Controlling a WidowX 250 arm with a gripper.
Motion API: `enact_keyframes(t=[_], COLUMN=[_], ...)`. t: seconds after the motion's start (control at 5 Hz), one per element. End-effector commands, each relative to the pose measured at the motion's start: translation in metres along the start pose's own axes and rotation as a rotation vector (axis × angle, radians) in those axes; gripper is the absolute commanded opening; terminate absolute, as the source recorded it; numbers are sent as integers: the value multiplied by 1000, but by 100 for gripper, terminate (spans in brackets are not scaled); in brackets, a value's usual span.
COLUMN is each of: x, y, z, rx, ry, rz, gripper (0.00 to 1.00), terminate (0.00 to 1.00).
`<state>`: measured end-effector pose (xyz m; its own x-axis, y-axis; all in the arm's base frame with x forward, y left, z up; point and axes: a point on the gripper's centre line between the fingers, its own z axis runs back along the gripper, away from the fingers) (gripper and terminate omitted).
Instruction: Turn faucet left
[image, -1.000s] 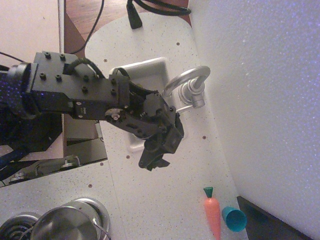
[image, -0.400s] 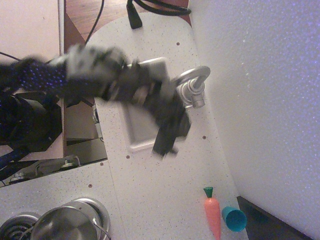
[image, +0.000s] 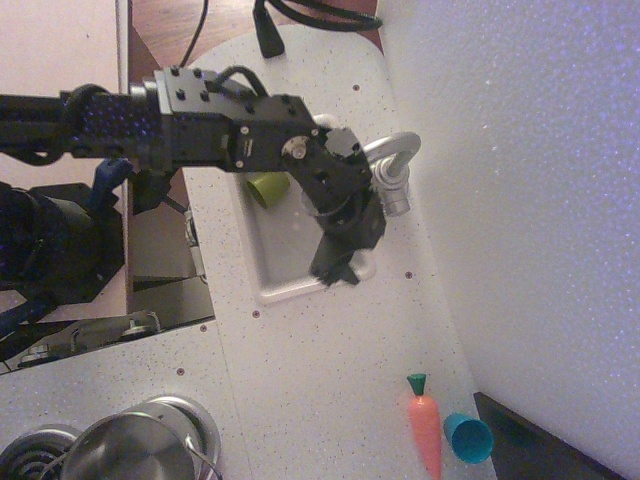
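You see the black robot gripper (image: 335, 268) over the white rectangular sink (image: 268, 292), just left of the shiny silver gooseneck faucet (image: 392, 165). A green cup (image: 266, 187) sits in the sink. The orange toy carrot (image: 427, 430) lies beside the teal cup (image: 467, 438), lower right; the round steel pot (image: 130, 452) sits lower left.

one overhead view looks steeply down on the counter (image: 330, 400); moderately near.

A black robot arm reaches across the white speckled counter (image: 330, 400) and over the white rectangular sink basin (image: 262, 262). Its black hand (image: 335, 268) points down at the basin's near rim, just beside the shiny silver gooseneck faucet (image: 392, 165); whether its jaws are parted cannot be told. A green cup (image: 266, 187) lies in the basin. An orange toy carrot (image: 426, 428), a teal cup (image: 467, 437) and a round steel pot (image: 130, 452) sit near the bottom edge.
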<state>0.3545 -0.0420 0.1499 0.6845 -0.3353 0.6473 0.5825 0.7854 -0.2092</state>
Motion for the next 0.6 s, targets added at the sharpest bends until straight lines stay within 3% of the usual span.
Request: enact_keyframes(t=[0.0,0.2,0.4], x=[12,-2,-1], y=[28,53,62], z=[70,91,94], rx=[-20,-132,-121], ry=[-345,-482,-453], rz=[188,382,382], gripper=[100,100,100], terminate=[0,0,0])
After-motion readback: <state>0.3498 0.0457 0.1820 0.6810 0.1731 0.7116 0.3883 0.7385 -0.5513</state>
